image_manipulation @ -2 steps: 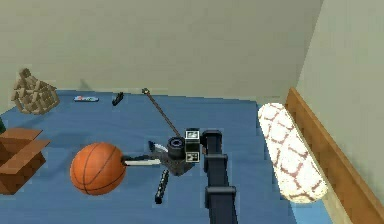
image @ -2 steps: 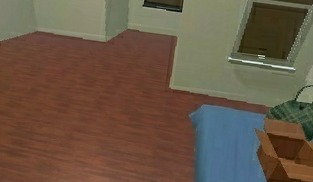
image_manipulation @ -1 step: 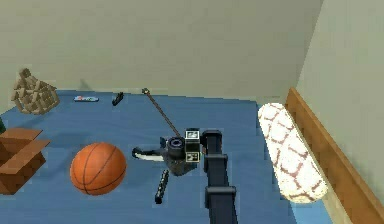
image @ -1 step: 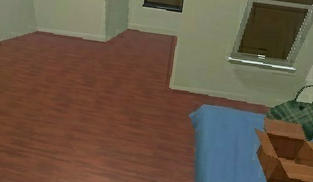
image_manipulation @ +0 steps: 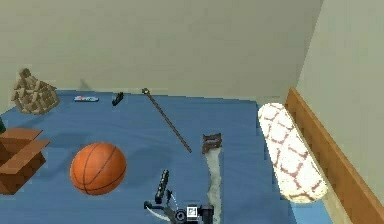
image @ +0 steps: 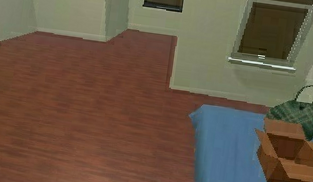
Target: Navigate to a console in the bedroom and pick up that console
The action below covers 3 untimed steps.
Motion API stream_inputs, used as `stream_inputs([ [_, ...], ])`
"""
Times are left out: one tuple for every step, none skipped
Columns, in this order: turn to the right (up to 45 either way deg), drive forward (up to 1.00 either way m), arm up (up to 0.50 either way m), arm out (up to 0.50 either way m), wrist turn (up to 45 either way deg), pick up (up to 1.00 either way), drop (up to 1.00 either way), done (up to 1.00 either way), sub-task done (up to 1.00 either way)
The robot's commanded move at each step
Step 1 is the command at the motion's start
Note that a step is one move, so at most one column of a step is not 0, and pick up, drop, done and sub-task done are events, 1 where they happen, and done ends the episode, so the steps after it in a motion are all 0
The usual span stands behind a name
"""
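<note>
Orange basketball (image_manipulation: 98,168) on the blue bed (image_manipulation: 240,120) beside a cardboard box (image_manipulation: 18,158); whether the hand (image_manipulation: 164,182) holds anything cannot be told; the forward view adds plank floor (image: 83,100).

A blue bed (image_manipulation: 240,120) is carrying an orange ball (image_manipulation: 98,168), an open cardboard box (image_manipulation: 18,160), a woven bag (image_manipulation: 33,92), a thin stick (image_manipulation: 168,120), a grey cloth (image_manipulation: 212,165), a small dark thing (image_manipulation: 118,99) and a small bluish thing (image_manipulation: 86,99). A patterned pillow (image_manipulation: 290,152) is lying at its head.
</note>
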Motion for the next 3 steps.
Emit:
stream_inputs([
  [0.0,0.0,0.0,0.0,0.0,1.0,0.0,0.0,0.0],
  [0.0,0.0,0.1,0.0,0.0,0.0,0.0,0.0,0.0],
  [0.0,0.0,0.0,0.0,0.0,0.0,0.0,1.0,0.0],
])
